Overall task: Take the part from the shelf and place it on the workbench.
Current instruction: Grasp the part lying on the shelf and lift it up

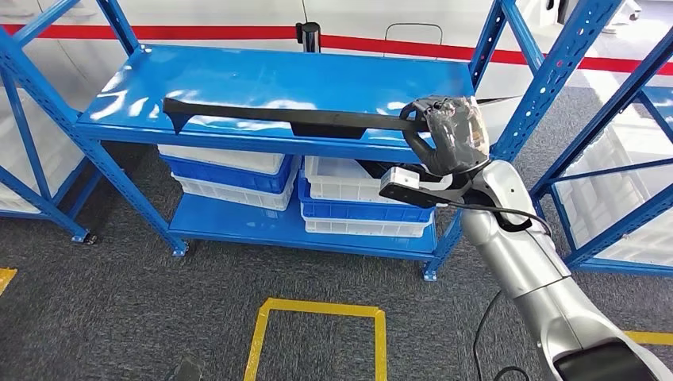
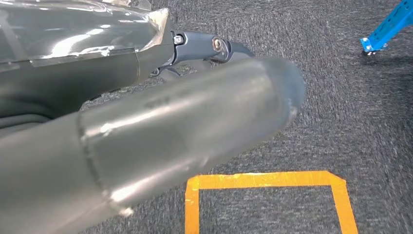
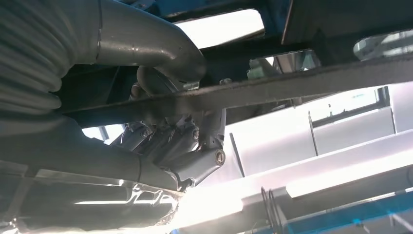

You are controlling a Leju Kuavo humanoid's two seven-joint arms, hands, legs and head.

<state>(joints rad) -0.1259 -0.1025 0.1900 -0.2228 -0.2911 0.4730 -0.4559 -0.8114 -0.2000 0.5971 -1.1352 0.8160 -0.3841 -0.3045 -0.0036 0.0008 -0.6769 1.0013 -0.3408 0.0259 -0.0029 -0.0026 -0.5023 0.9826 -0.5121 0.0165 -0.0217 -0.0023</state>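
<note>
The part [image 1: 278, 117] is a long, thin black strip with a small downturned end at its left. It is held in the air in front of the blue shelf's top board [image 1: 278, 75]. My right hand [image 1: 448, 135] grips its right end. In the right wrist view the thumb lies over the strip [image 3: 302, 83] and the darker fingers [image 3: 195, 146] curl under it. My left hand [image 2: 146, 126] hangs over the grey carpet with its thumb stretched out and nothing in it.
White and blue bins [image 1: 230, 175] [image 1: 357, 198] are stacked on the lower board. Blue uprights flank the shelf, with another rack [image 1: 619, 159] at the right. A yellow tape square [image 1: 317, 309] marks the carpet in front; a shelf foot [image 2: 375, 41] stands nearby.
</note>
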